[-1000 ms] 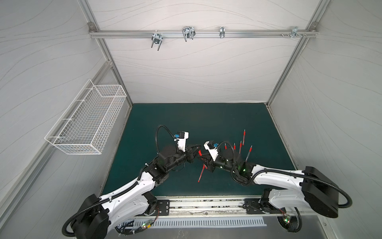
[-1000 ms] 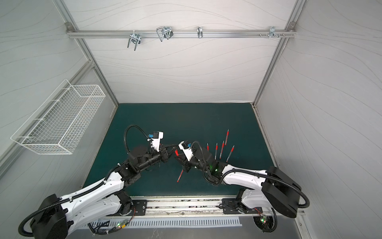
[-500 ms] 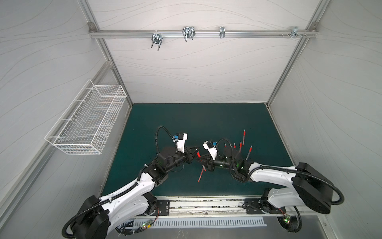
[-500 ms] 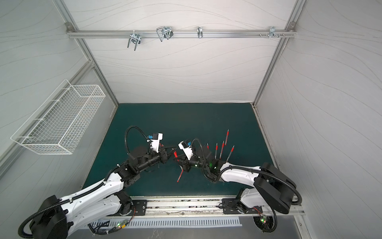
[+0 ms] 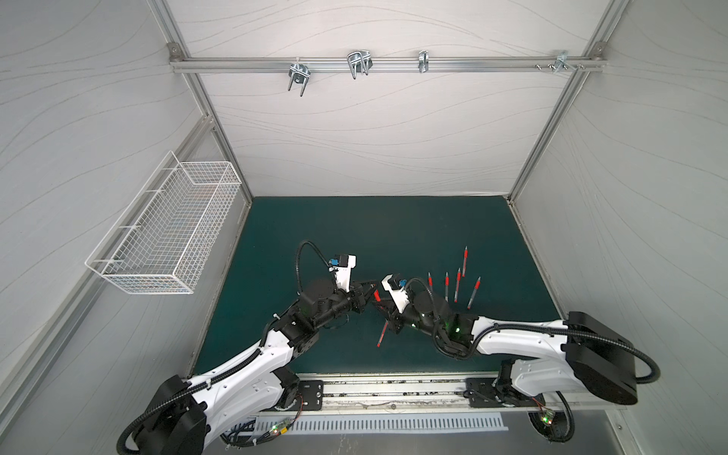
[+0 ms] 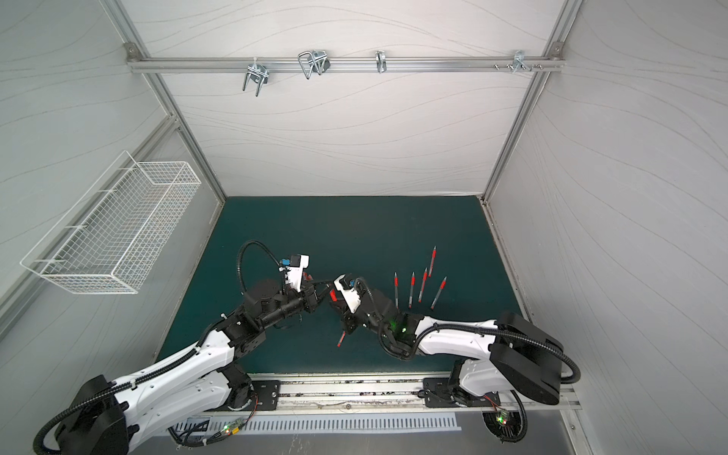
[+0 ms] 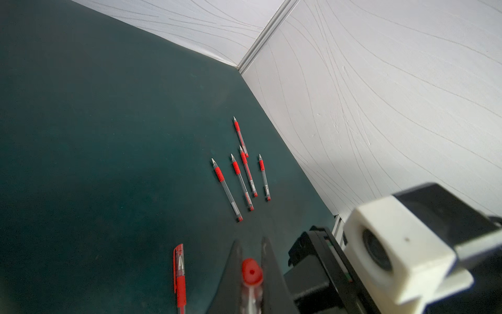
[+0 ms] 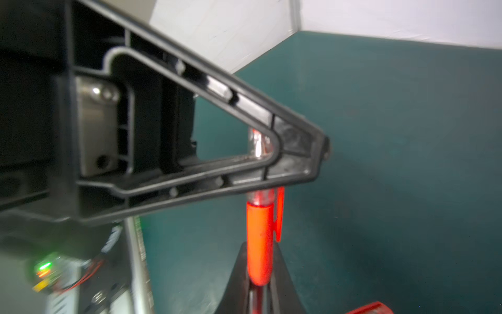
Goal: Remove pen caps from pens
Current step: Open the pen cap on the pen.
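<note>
Both grippers meet over the middle of the green mat on one pen [image 5: 377, 295]. My right gripper [image 8: 260, 246] is shut on its red grip, the cap's clip to one side. My left gripper [image 7: 250, 242] is shut on the translucent cap, and the cap's red end [image 7: 252, 271] sticks out beyond its fingers. In the right wrist view the left finger [image 8: 244, 152] crosses the pen, and I see no gap between cap and barrel. Another capped pen [image 5: 381, 334] lies on the mat beside the grippers. Several uncapped pens [image 5: 457, 284] lie in a row to the right.
A white wire basket [image 5: 169, 228] hangs on the left wall. The metal rail [image 5: 394, 390] carrying both arm bases runs along the mat's front edge. White walls close the mat on three sides. The right wrist camera housing [image 7: 402, 252] sits close beside my left gripper.
The right arm has shifted slightly. Both grippers stay shut on the same pen at the same spot, and the pens on the mat have not moved.
</note>
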You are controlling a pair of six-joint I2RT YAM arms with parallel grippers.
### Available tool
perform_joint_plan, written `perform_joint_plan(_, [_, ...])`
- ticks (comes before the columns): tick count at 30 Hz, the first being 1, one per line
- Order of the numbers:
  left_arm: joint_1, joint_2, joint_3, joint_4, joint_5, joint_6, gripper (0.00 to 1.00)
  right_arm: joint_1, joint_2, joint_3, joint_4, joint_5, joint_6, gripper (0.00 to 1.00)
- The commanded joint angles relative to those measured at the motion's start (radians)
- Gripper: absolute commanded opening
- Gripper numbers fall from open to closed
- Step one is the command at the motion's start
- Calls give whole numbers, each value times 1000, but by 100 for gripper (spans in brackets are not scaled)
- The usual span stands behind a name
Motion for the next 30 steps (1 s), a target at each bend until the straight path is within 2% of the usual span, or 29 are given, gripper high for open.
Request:
perform_joint_plan(1, [40,-33,18,104,-116,5,0,-84,8,-51,-23,-327,46,0])
perform_joint_plan(5, [43,-32,17,108,-113,4,0,-148,38,-38,-16,-497,78,0])
perform_joint_plan(8, [48,-36,16,108,-115,2,0,-150,51,-23,-44,-497,75,0])
perform_joint_plan(10, [52,-40,14,106,-119,-1,0,-144,50,-19,-68,-448,73,0])
perform_joint_plan(12, [54,-45,12,105,-125,-4,0,-99,29,2,-152,-306,29,0])
perform_joint_plan(14, [60,-46,13,98,-137,-10,0,20,8,43,-273,-22,-50,0])
perform_joint_plan(16, [63,-42,16,84,-152,-17,0,105,20,76,-335,195,-71,0])
perform_joint_plan(19, [74,-33,12,83,-156,-26,0,153,55,109,-376,345,-58,0])
perform_joint_plan(21, [80,-34,12,81,-156,-29,0,165,69,120,-383,377,-56,0])
perform_joint_plan(24, [82,-41,11,78,-159,-30,0,139,51,96,-332,231,-57,0])
perform_joint_plan(26, [84,-48,9,78,-162,-30,0,51,33,73,-311,9,-34,0])
perform_joint_plan(30, [88,-53,6,77,-165,-31,0,-117,18,13,-213,-329,37,0])
